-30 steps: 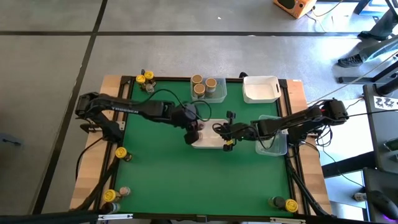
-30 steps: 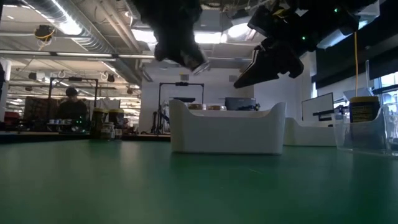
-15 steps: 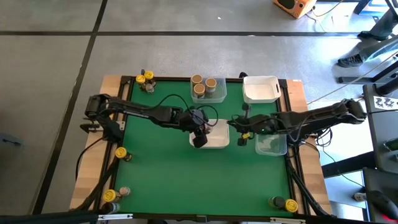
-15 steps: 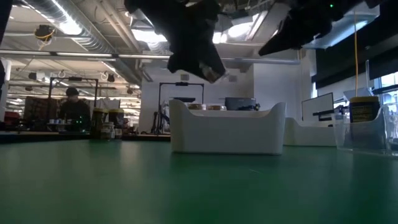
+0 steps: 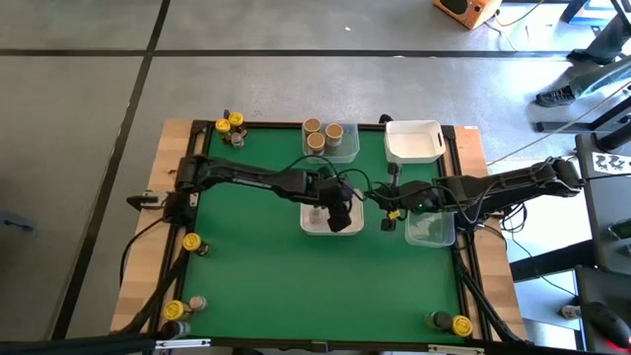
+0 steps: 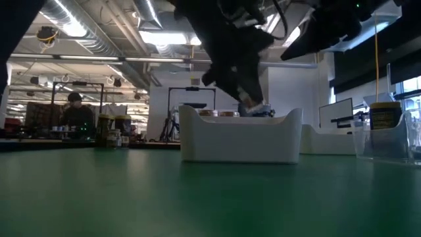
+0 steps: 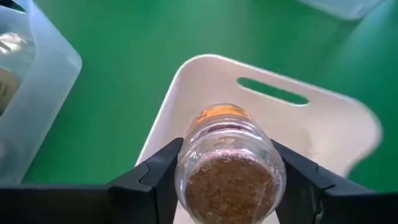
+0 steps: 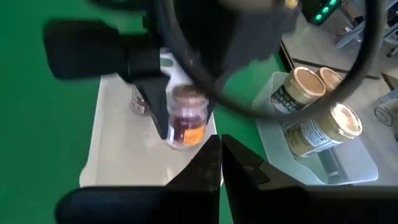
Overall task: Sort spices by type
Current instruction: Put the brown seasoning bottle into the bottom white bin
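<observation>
Clearly: left pincer [image 7: 227, 180] grips clear cylindrical jar [image 7: 227, 163].

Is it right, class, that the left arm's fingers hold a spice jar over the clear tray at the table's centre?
One detail is wrong: the tray beneath is white, not clear. The left wrist view shows the left gripper with its fingers shut on the spice jar above that white tray at the table's centre.
</observation>
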